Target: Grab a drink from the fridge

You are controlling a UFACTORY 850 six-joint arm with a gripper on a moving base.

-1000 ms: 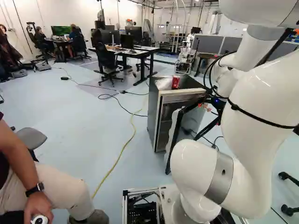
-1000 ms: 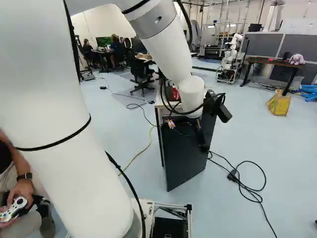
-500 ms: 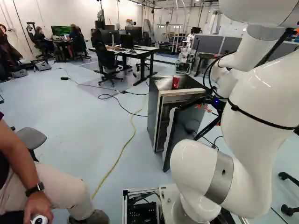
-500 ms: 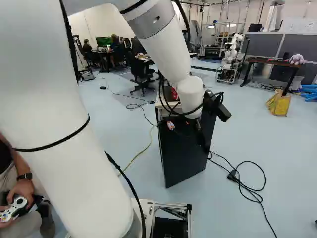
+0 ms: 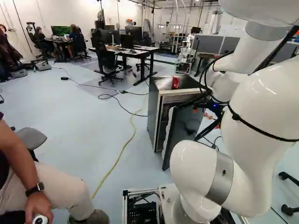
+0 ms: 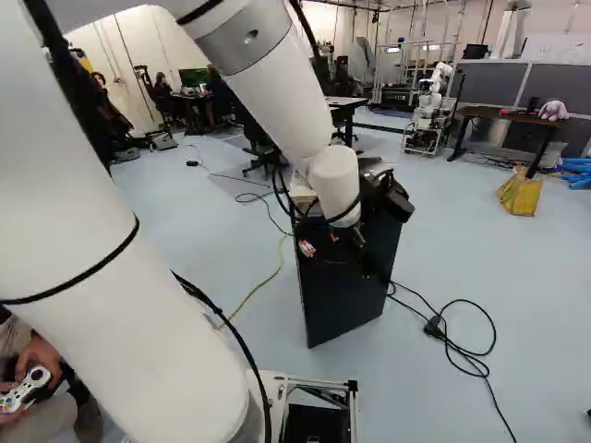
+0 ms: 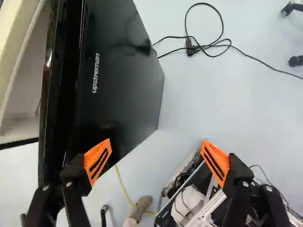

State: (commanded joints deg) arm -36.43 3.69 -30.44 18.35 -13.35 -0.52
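Gripper [image 5: 206, 118] is empty, fingers spread apart, near the black door [image 5: 184, 128] of the fridge [image 5: 153, 112]; the door is swung partly open.

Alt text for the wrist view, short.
Open gripper with orange pads, one finger in front of the black fridge door, the other in front of the moving base; looped black cable on the floor.

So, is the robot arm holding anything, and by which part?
Nothing is held: its two orange-padded fingers stand wide apart, with no part of the flat black fridge door gripped between them.
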